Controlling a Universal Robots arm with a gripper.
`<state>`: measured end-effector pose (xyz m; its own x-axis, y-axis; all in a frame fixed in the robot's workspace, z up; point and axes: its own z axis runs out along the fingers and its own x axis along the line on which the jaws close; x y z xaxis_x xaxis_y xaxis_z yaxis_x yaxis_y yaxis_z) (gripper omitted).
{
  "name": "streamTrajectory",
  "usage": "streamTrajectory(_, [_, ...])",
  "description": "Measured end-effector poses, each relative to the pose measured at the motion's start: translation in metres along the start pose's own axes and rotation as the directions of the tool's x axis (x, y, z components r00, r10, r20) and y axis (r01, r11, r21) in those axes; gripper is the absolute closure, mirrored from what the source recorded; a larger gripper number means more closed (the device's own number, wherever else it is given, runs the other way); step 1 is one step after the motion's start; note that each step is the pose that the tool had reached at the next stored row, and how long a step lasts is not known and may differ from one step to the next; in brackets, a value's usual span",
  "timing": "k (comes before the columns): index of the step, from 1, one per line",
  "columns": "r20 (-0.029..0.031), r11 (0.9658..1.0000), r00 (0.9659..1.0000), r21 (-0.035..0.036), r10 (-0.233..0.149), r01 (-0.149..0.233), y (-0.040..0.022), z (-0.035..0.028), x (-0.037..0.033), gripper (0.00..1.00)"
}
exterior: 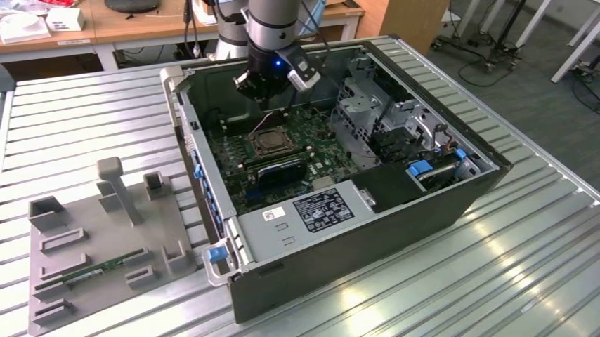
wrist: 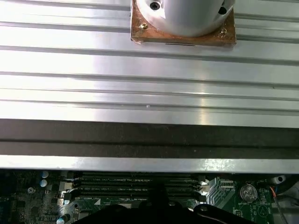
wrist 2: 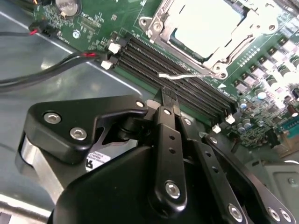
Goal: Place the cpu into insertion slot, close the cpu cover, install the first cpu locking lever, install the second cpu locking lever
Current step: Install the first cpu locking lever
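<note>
One grey fixture plate (exterior: 103,239) is seen at the exterior view's left, lying on the ribbed metal table (exterior: 487,274), with several upright blocks on it and a green memory stick (exterior: 98,270) laid flat near its front edge. Further right, the open computer case (exterior: 375,203) is seen lying on its side, and the green motherboard (exterior: 281,151) is exposed inside it. The insertion slot (exterior: 267,142) is found on that board, towards the far end of the case, beside the black memory slots (wrist 2: 187,79). In the second wrist view the cpu (wrist 2: 205,25) is shown already seated in the slot, its pale face framed by the cpu cover (wrist 2: 161,23), which lies flat around it. A thin silvery lever (wrist 2: 182,75) is seen sticking out from the corner of the socket, over the memory slots; it is not latched. The gripper (exterior: 265,95) is held above the board, just beyond the socket and apart from it, with nothing in it. In the second wrist view its black fingers (wrist 2: 169,100) are seen pressed together over the memory slots. At the exterior view's right, the silver drive cage (exterior: 375,105) and blue clips are seen inside the case.
</note>
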<state>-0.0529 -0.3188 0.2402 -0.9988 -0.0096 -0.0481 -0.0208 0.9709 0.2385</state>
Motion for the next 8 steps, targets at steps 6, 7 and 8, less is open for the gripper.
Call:
streamTrajectory(6, [0.0044,1.0000,1.0000,-0.0009,-0.001,0.001,0.0006,-0.0009,0.0057,0.89])
streamTrajectory(7, [0.0050,1.0000,1.0000,0.0013,-0.001,0.001,0.0002,-0.0010,0.0072,0.89])
streamTrajectory(8, [0.0053,1.0000,1.0000,0.0047,-0.002,0.002,-0.0008,-0.0013,0.0079,0.89])
